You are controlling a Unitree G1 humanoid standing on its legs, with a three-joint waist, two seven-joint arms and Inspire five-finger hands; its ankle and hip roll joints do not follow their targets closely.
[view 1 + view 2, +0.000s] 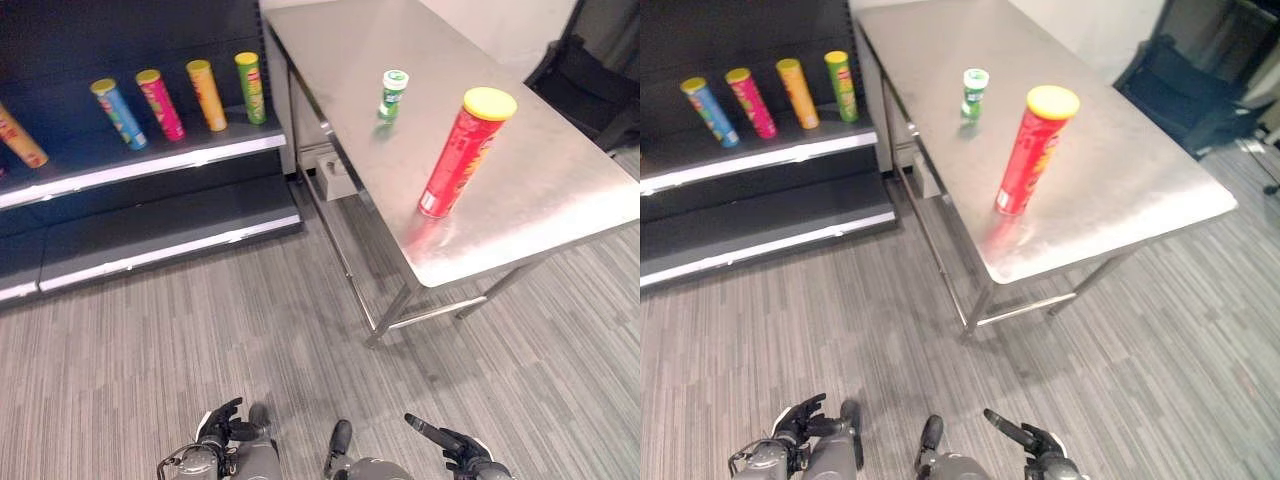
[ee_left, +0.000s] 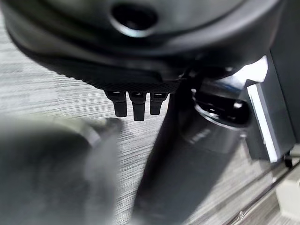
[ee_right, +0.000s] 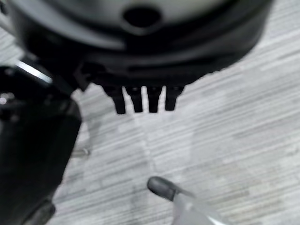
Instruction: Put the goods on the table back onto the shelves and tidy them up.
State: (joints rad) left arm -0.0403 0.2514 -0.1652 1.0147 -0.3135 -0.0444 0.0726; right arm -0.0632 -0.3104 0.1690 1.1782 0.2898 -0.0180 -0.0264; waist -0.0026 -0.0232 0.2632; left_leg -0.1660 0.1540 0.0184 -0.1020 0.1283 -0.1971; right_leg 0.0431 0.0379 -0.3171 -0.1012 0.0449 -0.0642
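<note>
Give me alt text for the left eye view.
A red can with a yellow lid and a small green bottle stand upright on a steel table. Five cans line the dark shelf to its left; both hands, left and right, hang empty near the floor.

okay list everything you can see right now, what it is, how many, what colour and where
table: one, bare steel, right of the shelves
tall can: one, red with a yellow lid, upright near the table's front edge
small bottle: one, green with a white cap, upright on the table behind the tall can
shelves: one dark unit with white edge strips, to the left
shelf cans: blue, pink, orange and green in a row on the upper shelf, plus an orange one at the view's left edge
box: one, pale, on the floor under the table
chair: one, black, beyond the table's right side
left hand: low over the floor, holding nothing
right hand: low over the floor, fingers straight, holding nothing
</note>
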